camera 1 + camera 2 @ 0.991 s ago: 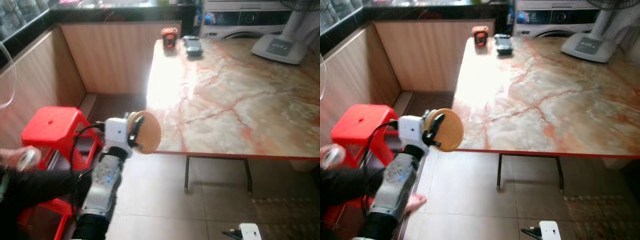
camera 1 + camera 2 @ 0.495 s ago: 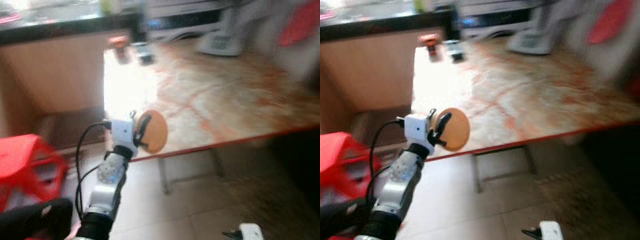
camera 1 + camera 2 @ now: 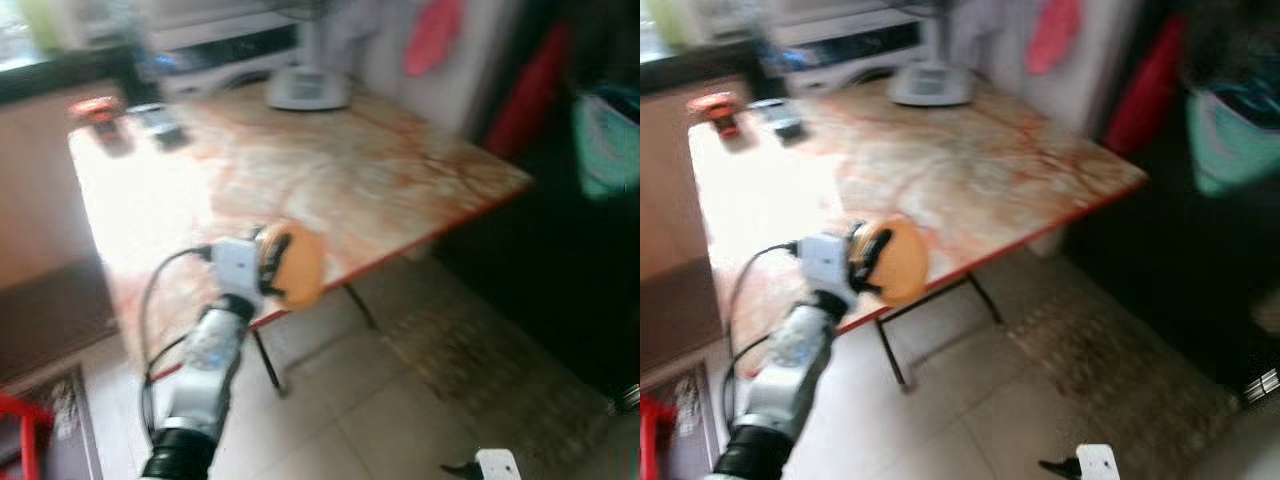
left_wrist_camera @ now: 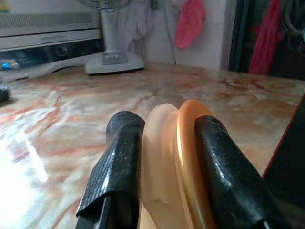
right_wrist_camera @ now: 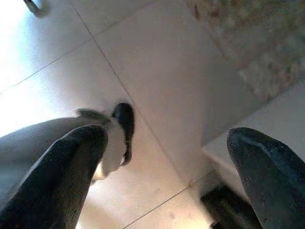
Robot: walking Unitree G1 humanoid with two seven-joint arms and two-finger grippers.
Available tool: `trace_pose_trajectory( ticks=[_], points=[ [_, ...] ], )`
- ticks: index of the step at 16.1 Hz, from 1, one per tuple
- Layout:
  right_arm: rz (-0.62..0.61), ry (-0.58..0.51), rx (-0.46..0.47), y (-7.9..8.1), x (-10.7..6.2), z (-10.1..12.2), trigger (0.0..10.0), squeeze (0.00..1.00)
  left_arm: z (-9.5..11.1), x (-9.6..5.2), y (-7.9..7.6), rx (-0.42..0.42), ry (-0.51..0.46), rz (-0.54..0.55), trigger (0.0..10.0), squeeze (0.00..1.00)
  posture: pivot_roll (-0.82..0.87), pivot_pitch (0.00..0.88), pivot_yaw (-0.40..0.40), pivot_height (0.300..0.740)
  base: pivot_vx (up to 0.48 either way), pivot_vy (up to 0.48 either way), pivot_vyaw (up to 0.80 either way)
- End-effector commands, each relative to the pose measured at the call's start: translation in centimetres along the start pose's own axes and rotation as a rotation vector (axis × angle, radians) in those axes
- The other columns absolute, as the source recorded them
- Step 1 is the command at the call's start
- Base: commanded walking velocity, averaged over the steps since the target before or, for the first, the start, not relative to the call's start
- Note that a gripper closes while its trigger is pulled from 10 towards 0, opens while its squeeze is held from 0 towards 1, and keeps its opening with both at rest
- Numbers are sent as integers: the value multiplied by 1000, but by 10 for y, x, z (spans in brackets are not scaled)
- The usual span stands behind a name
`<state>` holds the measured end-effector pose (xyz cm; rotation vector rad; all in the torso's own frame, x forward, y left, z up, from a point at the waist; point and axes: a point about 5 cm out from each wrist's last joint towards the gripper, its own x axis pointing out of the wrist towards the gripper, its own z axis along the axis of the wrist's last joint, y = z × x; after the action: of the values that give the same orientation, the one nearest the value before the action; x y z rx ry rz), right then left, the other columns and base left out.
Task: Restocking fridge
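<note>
My left gripper [image 3: 275, 262] is held up in front of me, shut on a round, flat orange-tan disc [image 3: 295, 265] that stands on edge. In the left wrist view the disc [image 4: 174, 167] sits squeezed between the two black fingers [image 4: 119, 157], with the marble table top beyond it. My right gripper [image 5: 167, 138] hangs low over the pale tiled floor, open with nothing between its fingers. The head views are blurred.
A marble table [image 3: 340, 170] with a red rim stands ahead, bearing a white fan base [image 3: 305, 90], a red item [image 3: 95, 108] and a dark item [image 3: 160, 125]. A dark area [image 3: 560, 220] with hanging cloths is at right. A patterned mat [image 3: 470, 340] lies on the floor.
The whole view has swung to the right: the table now sits further left and the red stool has almost left the picture. The left gripper still holds the disc.
</note>
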<state>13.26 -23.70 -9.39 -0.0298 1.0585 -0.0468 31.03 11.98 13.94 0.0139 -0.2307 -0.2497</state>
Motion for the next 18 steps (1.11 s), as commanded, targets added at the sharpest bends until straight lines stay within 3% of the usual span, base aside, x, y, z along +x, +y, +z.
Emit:
trace_pose_trajectory(
  ticks=[1,18],
  points=[
    [-3,9,-1,-2,-1,-2,10000,0,5,4,-7,-19,-25,-17,10000,0,-78,0,70,740,0,0,-775],
    [-5,9,-1,-2,0,-1,10000,0,2,3,-8,-31,-11,-31,10000,0,-82,0,68,740,0,0,-769]
  ],
)
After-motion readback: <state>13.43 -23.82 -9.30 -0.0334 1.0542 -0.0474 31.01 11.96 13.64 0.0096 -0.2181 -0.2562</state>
